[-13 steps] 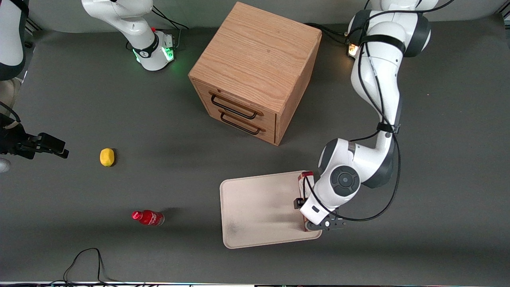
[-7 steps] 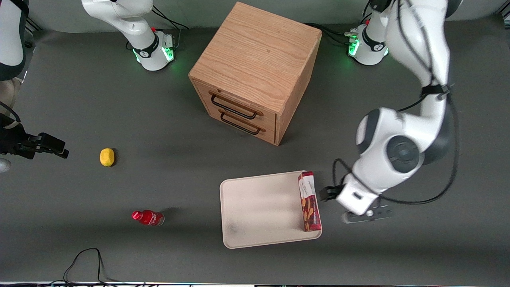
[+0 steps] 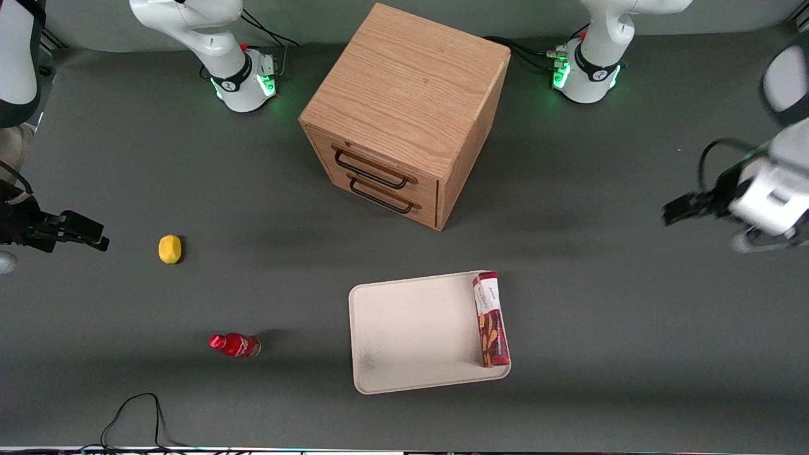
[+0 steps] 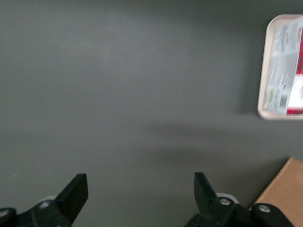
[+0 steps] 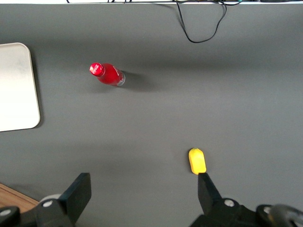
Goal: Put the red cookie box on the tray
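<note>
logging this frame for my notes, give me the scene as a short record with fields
box: red cookie box lies flat in the tray, along the short side toward the working arm's end
tray: cream tray, nearer the front camera than the cabinet
claw: left claw open, holding nothing, over bare table, well apart from the tray
cabinet: wooden drawer cabinet, both drawers shut
other items: red bottle and lemon, toward the parked arm's end

red cookie box [image 3: 491, 319] white panel print (too small to read), small red bottle [image 3: 234, 345] label illegible
</note>
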Action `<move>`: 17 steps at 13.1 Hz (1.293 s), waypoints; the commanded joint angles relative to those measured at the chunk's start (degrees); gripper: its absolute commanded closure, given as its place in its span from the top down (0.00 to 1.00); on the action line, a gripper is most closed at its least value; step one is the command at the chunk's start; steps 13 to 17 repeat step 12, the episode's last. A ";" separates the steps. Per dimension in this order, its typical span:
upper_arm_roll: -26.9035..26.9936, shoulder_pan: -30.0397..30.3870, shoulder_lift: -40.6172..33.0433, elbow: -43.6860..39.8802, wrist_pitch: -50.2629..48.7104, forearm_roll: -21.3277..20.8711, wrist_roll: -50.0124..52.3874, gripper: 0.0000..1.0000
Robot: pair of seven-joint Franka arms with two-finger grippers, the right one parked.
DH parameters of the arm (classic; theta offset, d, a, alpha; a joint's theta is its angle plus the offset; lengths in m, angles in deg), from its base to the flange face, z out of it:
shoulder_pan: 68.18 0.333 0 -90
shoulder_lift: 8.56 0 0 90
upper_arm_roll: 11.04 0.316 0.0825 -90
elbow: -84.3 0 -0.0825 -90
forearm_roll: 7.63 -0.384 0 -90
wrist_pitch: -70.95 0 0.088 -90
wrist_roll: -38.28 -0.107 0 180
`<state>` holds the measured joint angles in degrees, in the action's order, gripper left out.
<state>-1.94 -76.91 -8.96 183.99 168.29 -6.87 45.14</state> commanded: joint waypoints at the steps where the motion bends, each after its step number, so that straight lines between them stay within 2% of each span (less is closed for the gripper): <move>1: -1.80 1.34 -9.52 4.64 -3.28 -4.17 -2.28 1.00; 4: -1.98 2.57 -10.33 4.64 -1.11 -4.02 -8.34 1.00; 9: -1.89 2.49 -8.57 5.78 5.40 -3.93 -8.53 1.00; 17: -1.80 2.31 -8.39 6.40 5.50 -4.01 -8.44 1.00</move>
